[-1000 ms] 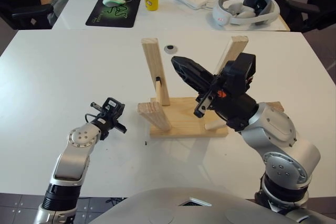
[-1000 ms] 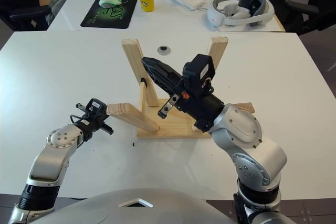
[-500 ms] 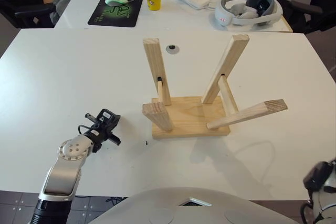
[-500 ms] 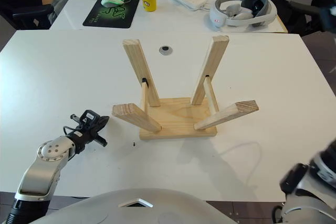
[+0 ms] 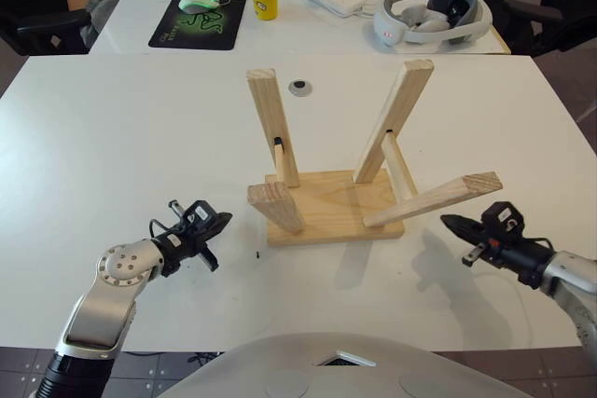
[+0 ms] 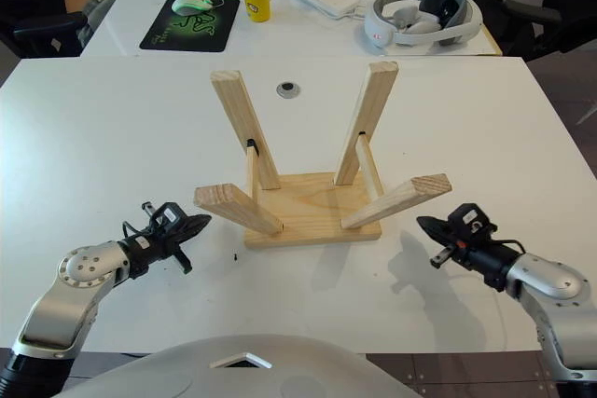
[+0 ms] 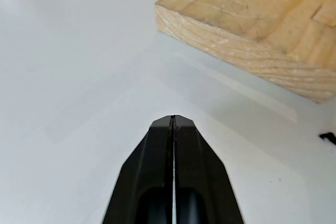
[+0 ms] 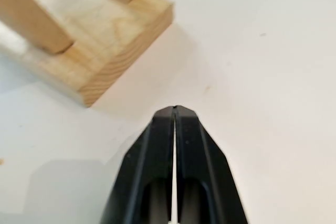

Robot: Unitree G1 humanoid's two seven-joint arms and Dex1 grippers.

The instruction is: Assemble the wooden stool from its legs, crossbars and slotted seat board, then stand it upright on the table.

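Since one second ago, the right arm has withdrawn from above the stool; its end effector (image 5: 448,222) now sits low at the lower right of the head view, just below the outer end of the right-hand leg (image 5: 434,199) and not touching it. The left end effector (image 5: 224,221) has shifted slightly toward the stool and lies at the lower left, near the short front leg (image 5: 275,207) but apart from it.

Left end effector fingers: pressed together, holding nothing, as the left wrist view (image 7: 173,119) confirms. Right end effector fingers: likewise together and empty (image 8: 175,109).

The stool rests inverted at the centre of the white table (image 5: 112,137). Its seat board (image 5: 334,204) lies flat on the table surface. Four legs project from the board and splay outward: two rise toward the upper part of the frame (image 5: 272,126) (image 5: 395,118). A crossbar (image 5: 401,170) runs beside the upper right leg.

A small round disc (image 5: 300,89) sits on the table above the stool. A black speck (image 5: 258,253) lies just below the board's lower left corner.
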